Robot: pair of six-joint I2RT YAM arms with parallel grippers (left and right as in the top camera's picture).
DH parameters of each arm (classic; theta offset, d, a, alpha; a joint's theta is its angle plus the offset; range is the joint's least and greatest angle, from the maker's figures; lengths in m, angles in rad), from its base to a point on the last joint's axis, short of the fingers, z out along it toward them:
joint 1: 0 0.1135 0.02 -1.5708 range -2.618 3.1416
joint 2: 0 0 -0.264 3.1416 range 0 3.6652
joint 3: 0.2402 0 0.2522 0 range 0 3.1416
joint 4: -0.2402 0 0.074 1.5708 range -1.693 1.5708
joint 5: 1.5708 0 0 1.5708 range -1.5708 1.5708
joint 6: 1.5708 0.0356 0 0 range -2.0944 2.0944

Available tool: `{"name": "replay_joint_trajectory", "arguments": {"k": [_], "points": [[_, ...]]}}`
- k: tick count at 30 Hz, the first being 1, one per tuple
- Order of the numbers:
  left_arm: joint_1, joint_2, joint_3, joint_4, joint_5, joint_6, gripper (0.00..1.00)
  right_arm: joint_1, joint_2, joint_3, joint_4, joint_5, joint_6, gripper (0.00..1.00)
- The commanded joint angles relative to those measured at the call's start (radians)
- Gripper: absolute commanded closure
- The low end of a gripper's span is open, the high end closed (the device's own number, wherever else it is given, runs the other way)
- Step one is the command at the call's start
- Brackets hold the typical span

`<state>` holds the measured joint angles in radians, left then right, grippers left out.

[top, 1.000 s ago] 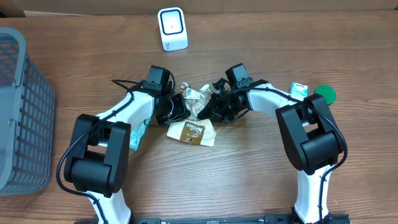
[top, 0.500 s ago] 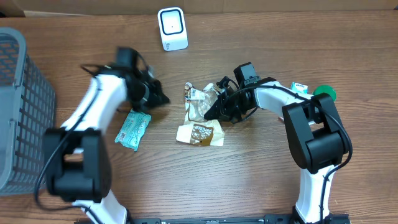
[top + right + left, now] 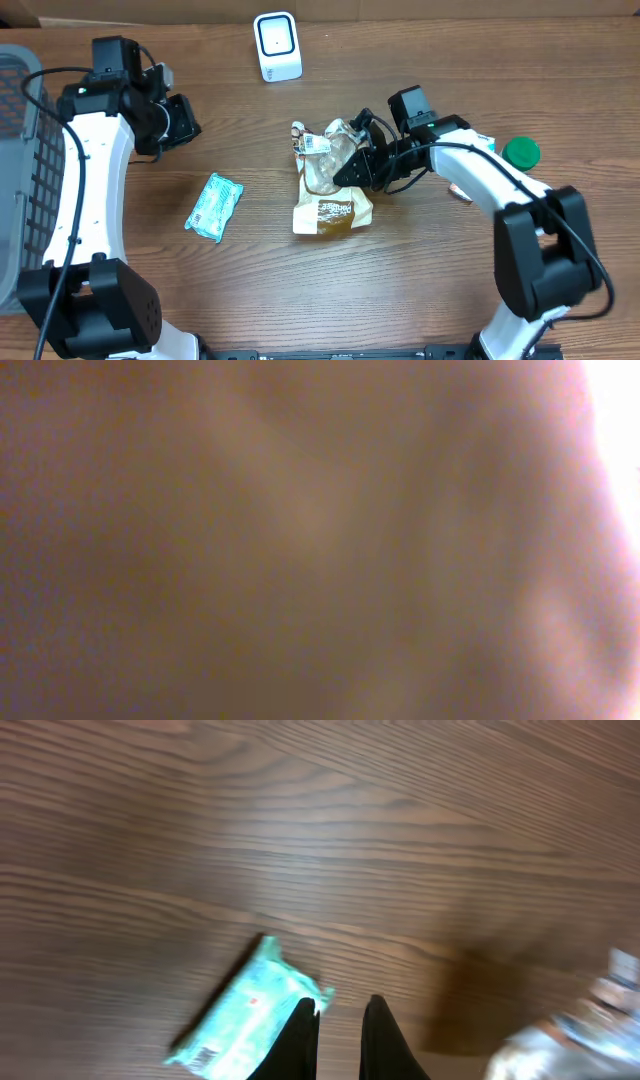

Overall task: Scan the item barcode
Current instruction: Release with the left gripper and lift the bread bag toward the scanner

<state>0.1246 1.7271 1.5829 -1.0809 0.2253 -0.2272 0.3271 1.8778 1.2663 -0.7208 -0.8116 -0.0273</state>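
A robot lab bench staged as a shop checkout: a wood-grain table (image 3: 420, 290) carries a white scanner (image 3: 277, 45), a grey basket (image 3: 20, 160) at its edge, a snack bag (image 3: 333, 190) and a teal packet (image 3: 214, 206). Two black-and-white arms (image 3: 480, 178) are mounted at the near side, with cardboard (image 3: 150, 10) behind.

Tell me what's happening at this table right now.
Two robot arms are partway through scanning an item's barcode. The right tool is shut on the crumpled top of a brown snack bag at mid-table. The left tool is shut and empty, raised near the grey basket. A teal packet lies flat on the wood below it. The white scanner stands at the far edge, and the bag is not yet in front of it.
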Motion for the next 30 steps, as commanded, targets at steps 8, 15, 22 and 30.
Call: {"name": "replay_joint_trajectory", "arguments": {"k": [8, 15, 22, 30], "points": [[0.01, 0.002, 0.009, 0.01, -0.14, 0.094, 0.96, -0.009, -0.111, -0.001, -0.049, -0.197, -0.031, 0.96], [0.075, 0.002, 0.01, 0.039, -0.153, 0.093, 0.87, -0.008, -0.133, 0.0, -0.063, -0.205, -0.03, 0.96], [0.117, 0.002, 0.01, 0.038, -0.154, 0.093, 0.58, 0.003, -0.142, 0.051, -0.161, -0.139, -0.031, 0.96], [0.117, 0.002, 0.009, 0.038, -0.155, 0.093, 0.01, 0.037, -0.142, 0.069, -0.212, -0.037, -0.029, 0.96]]}}
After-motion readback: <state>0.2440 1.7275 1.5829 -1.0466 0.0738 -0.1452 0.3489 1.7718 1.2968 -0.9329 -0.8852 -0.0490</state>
